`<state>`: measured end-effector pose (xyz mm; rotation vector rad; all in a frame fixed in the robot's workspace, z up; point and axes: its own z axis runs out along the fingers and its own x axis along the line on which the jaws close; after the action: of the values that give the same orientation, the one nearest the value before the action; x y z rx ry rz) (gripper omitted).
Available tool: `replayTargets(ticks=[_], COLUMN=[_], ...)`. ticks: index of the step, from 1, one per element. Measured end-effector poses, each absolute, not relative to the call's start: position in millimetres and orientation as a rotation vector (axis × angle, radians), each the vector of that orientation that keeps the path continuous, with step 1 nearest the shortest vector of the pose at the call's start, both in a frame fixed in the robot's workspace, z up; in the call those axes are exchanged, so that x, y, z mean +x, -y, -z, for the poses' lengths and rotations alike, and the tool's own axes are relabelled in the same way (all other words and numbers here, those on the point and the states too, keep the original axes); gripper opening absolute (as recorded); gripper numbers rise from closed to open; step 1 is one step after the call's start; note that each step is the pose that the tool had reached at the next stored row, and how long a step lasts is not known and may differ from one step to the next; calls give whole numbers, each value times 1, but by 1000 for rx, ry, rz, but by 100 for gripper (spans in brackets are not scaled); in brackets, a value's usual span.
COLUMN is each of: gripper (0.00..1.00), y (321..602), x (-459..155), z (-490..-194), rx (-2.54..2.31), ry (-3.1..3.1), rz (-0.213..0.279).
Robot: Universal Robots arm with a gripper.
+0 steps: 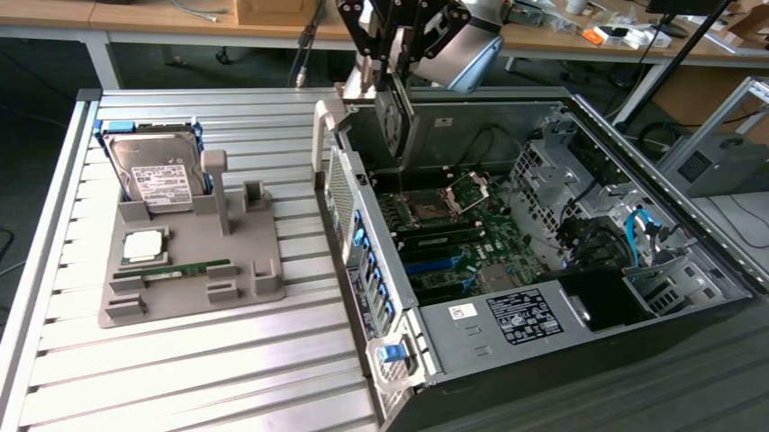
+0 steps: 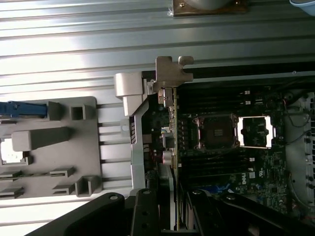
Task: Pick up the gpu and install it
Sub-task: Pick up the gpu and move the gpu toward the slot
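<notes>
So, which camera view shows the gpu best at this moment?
The exterior view: the gpu hangs upright in the gripper over the open computer case, one dark face visible. The wrist view shows it edge-on, with its metal bracket at the far end.

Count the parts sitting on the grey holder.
3: a hard drive standing at the far end of the grey holder, a CPU lying flat in front of it, and a green RAM stick nearer the camera. Something could be hidden behind the hard drive.
</notes>
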<state>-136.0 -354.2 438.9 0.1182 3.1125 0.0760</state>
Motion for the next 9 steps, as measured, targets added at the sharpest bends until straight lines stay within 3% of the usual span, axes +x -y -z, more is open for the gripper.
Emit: replayTargets(ticks=[9], gripper=[27], y=[354], x=[-132], z=[-439], rx=[118], ry=[-3113], rz=[-76])
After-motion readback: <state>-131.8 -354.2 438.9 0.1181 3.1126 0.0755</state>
